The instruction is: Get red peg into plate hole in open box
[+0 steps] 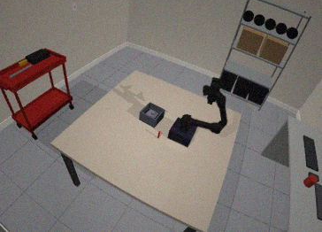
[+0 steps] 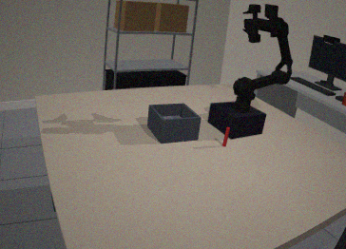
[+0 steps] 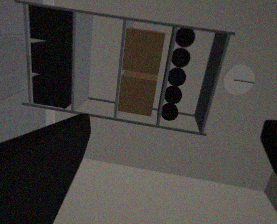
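Observation:
The red peg [image 1: 159, 135] [image 2: 226, 137] stands on the table, nearly upright, between the box and the robot's base but nearer the front. The grey open box [image 1: 148, 119] [image 2: 177, 131] sits to the left of the base. A lighter plate [image 1: 152, 112] [image 2: 172, 117] shows at its bottom; its hole is too small to make out clearly. My gripper [image 1: 209, 92] [image 2: 249, 18] [image 3: 173, 125] is raised high above the table, well away from the peg and the box. Its fingers are wide apart in the wrist view, with nothing between them. Neither peg nor box shows in the wrist view.
The arm stands on a dark block [image 1: 182, 133] [image 2: 238, 121] to the right of the box. A shelf rack [image 1: 252, 34] [image 2: 149, 65] [image 3: 120, 70] stands beyond the table [image 1: 133, 166] [image 2: 166, 193]. A red cart [image 1: 40, 106] is at the left and a desk at the right.

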Tool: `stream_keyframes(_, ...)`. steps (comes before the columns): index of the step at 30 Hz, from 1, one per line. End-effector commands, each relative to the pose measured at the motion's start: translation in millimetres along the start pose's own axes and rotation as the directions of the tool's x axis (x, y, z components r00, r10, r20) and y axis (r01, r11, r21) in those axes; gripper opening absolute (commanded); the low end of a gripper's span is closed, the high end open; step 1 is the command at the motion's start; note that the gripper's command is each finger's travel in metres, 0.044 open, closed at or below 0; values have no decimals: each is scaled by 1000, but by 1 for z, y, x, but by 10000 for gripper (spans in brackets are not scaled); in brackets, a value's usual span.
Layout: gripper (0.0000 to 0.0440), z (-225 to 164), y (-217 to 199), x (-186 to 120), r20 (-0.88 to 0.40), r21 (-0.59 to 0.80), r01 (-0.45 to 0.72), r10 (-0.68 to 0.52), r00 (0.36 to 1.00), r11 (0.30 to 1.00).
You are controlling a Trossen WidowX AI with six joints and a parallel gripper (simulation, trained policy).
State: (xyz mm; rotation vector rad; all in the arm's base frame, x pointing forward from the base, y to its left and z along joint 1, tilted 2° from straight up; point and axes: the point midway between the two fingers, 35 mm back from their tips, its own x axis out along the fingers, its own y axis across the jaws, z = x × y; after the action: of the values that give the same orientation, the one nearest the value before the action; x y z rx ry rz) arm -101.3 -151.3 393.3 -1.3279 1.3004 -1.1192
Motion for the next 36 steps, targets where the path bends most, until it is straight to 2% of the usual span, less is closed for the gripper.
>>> stream_keyframes(1,417,4,-2,1,10,18,1,-1,1000,1000)
stream_keyframes(4,435,28,-9,4,79,70,0,-6,997,998)
stream_keyframes(11,429,103,-17,1,293,159,-62,12,956,985)
stream_keyframes(16,420,158,-11,-11,431,194,-158,61,900,968)
stream_keyframes(19,422,183,-6,-19,469,222,-217,92,878,951)
stream_keyframes(23,421,219,7,-36,554,215,-325,159,817,921)
stream_keyframes(30,411,270,46,-72,639,158,-530,323,699,833)
stream_keyframes(36,396,297,87,-104,628,119,-689,483,610,715)
